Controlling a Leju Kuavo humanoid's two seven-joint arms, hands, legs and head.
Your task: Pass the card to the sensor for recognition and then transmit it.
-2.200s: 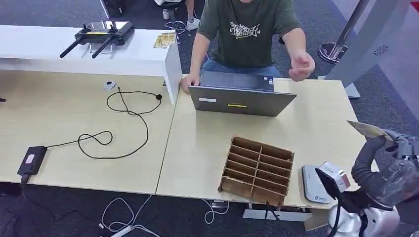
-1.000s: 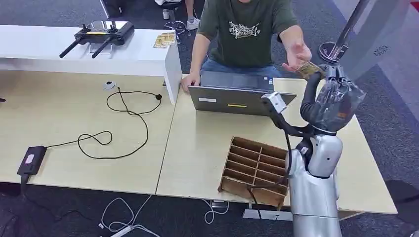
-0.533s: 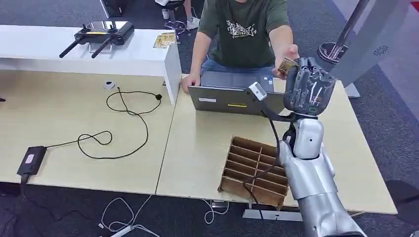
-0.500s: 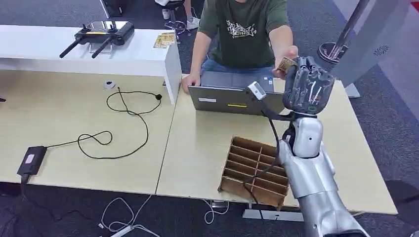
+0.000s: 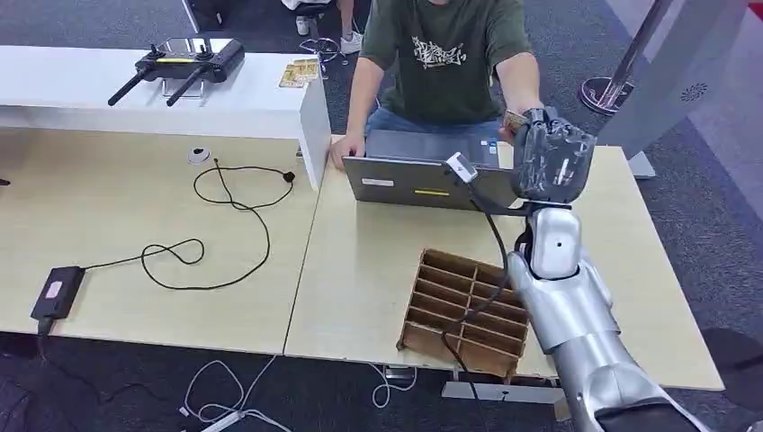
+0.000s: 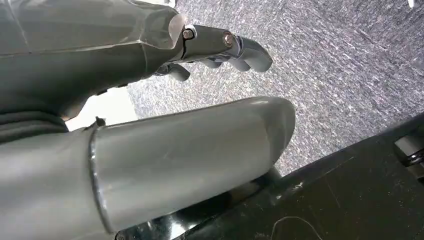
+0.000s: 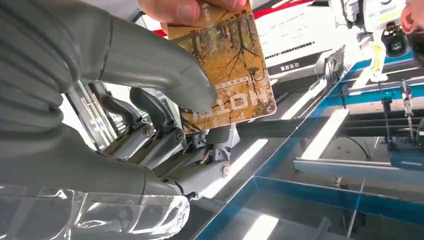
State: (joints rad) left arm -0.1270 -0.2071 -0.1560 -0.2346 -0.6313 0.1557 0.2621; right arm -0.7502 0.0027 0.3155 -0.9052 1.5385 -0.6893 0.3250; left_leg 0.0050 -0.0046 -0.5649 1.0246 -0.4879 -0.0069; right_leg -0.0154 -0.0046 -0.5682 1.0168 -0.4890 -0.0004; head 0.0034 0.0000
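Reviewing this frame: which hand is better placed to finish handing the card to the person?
Right. The right hand pinches the card under its thumb, raised over the laptop, and the person's fingers already grip the card's far edge. The left hand hangs over carpet, holding nothing.

Card golden-brown, dark tree pattern; shirt olive green.

Head view sits high, looking forward and down across the bench, with the right robot hand raised at about two o'clock, over by the person. The right wrist view rides close behind that same robot hand, tilted up, sharing with the head view the card. The left wrist view hugs the left robot hand, facing the carpet floor.
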